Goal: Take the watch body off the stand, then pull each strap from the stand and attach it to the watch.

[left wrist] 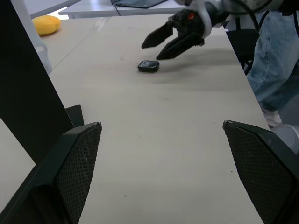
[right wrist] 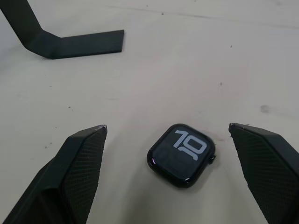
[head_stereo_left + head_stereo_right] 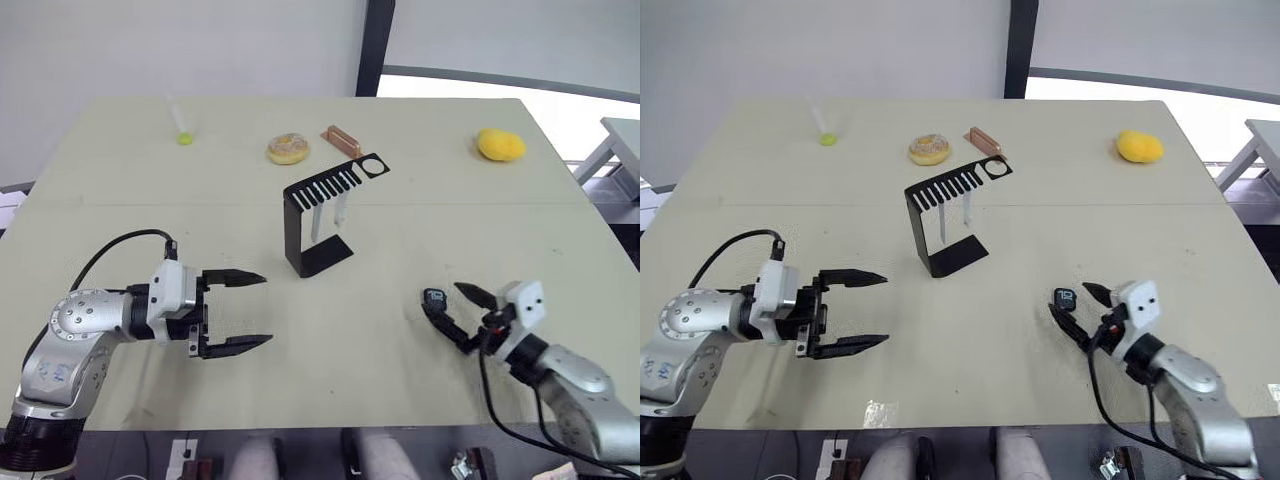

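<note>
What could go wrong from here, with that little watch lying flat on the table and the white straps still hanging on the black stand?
The watch body lies flat between the open right gripper fingers; being so low, it may slide or slip out when pinched.

The straps hang from the slotted arm of the stand. The stand looks thin, and pulling a strap might tip or drag it.

The open left gripper sits nearest the stand; its wide fingers could catch both straps at once.
</note>
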Controlling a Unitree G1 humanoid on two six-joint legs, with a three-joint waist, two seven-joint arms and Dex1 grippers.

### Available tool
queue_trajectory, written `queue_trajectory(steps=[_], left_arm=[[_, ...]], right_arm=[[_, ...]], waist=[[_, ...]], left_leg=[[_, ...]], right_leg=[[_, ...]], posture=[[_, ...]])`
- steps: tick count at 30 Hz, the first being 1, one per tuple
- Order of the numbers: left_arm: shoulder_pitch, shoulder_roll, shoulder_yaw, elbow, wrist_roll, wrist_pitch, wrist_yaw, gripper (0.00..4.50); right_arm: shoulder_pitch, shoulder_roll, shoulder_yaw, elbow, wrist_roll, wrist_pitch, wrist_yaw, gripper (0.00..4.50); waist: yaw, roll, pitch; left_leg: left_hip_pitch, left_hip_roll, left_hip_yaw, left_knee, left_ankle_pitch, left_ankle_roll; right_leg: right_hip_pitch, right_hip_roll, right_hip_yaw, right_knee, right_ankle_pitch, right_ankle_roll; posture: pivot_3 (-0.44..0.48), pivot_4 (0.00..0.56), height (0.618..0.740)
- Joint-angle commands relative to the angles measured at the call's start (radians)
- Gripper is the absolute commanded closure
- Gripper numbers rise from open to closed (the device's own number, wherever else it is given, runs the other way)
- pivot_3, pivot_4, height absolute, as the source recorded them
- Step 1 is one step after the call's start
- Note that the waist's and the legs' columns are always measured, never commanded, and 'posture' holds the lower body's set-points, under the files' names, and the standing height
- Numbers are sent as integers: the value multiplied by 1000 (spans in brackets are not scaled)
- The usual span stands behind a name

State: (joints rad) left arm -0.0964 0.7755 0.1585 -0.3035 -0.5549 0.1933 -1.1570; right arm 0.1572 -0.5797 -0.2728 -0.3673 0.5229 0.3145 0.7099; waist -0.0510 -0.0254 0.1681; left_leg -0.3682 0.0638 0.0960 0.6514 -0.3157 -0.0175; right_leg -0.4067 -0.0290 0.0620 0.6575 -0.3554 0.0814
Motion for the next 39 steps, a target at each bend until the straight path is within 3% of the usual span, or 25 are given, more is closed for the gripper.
queue_trajectory(steps=[1,7,11,14,18,20,21,22,24,25,28,31,34,39], left_arm=[[50,10,81,13,11,-34,20,0],[165,-19,211,74,57,-85,118,0],[314,-65,354,142,112,-193,180,0],[398,-95,447,171,124,-233,228,0],[429,-116,465,118,106,-220,267,0],[435,-128,450,71,98,-206,282,0],[435,-141,429,17,90,-187,302,0],[431,-155,406,-38,84,-165,328,0],[423,-167,372,-121,74,-117,367,0],[416,-163,348,-173,51,-50,397,0],[359,-197,249,-342,27,67,524,0],[275,-273,57,-454,100,179,680,0],[178,-362,-74,-455,182,253,816,0],[73,-455,-214,-355,326,255,926,0]], right_arm=[[85,-71,-157,-88,56,-83,129,35],[297,-105,-414,17,57,-229,286,35],[393,-110,-551,290,-40,-496,399,35],[416,-110,-579,450,-60,-590,421,35],[382,-108,-549,515,-13,-554,428,35],[346,-105,-521,503,12,-530,433,35],[316,-95,-488,469,41,-534,460,35],[289,-88,-455,435,65,-530,482,35],[239,-78,-408,389,96,-528,501,35],[206,-75,-387,376,95,-538,500,35],[82,-69,-302,322,122,-497,479,35],[-24,-74,-210,260,190,-403,501,35],[-78,-61,-138,238,198,-371,518,35],[-138,-35,-44,242,175,-353,526,35]], waist=[[-1,0,0],[0,-2,1],[-3,-1,1],[-5,-3,1],[-4,-2,1],[-4,-1,1],[-4,1,0],[-4,2,0],[-4,2,0],[-4,3,0],[-2,6,2],[0,8,3],[12,9,4],[21,9,4]], left_leg=[[0,0,0,0,0,0],[5,0,-1,-2,-1,2],[17,1,0,-6,-8,4],[27,3,2,-6,-13,4],[30,3,3,-6,-14,4],[34,3,3,-7,-18,-1],[35,4,2,-7,-18,-2],[35,4,2,-7,-18,-2],[35,4,3,-8,-18,-1],[35,4,2,-8,-17,2],[34,4,2,-7,-17,2],[33,4,2,-6,-17,2],[34,4,1,-4,-16,3],[34,4,1,-3,-15,3]], right_leg=[[0,0,0,0,0,0],[8,1,-1,-5,0,0],[27,-1,-2,-15,0,-1],[34,0,-3,-20,-2,-2],[37,-2,-2,-21,-2,-3],[46,-3,-2,-23,-3,-6],[49,-4,-3,-25,-11,-19],[49,-4,-3,-25,-11,-19],[49,-4,-3,-26,-9,-17],[49,-3,-3,-26,-2,-4],[49,-2,-3,-28,-1,-1],[49,-1,-3,-28,0,1],[49,1,-3,-29,1,3],[47,2,-2,-29,1,3]], posture=[[0,150,740],[0,150,740],[0,150,740],[0,150,740],[0,150,740],[0,150,740],[0,150,740],[0,150,740],[0,150,740],[0,150,740],[0,150,740],[0,150,740],[0,150,740],[0,150,740]])
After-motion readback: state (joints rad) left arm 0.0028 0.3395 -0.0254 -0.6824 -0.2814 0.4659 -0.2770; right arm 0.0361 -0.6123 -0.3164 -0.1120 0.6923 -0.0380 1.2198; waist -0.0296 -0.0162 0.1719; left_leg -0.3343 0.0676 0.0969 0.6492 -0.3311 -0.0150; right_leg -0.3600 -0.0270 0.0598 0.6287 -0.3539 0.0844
